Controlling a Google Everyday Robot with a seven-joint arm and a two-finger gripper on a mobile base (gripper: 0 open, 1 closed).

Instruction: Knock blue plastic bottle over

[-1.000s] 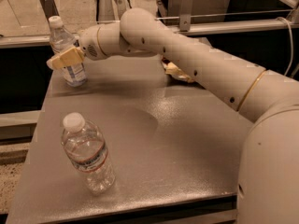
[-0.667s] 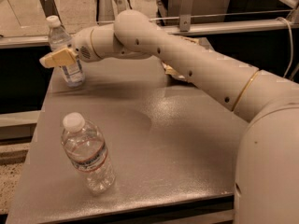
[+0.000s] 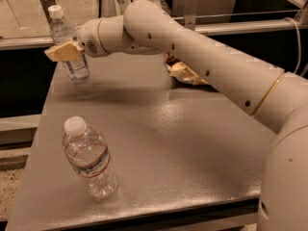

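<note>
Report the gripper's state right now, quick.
Gripper: against the blue plastic bottle at the far left of the table; closing around it.

The light was warm and fairly dim, falling from above. The arm [image 3: 202, 57] caught it along its upper side and threw a soft, wide shadow on the table [image 3: 192, 177] beneath. A pale sheen lay across the table's middle. The gripper [image 3: 63, 52], at the far left corner against the blue bottle [image 3: 61, 30], looked soft-edged, as did that bottle. The near bottle [image 3: 89, 158] showed small glints. The space left of the table was dark.
</note>
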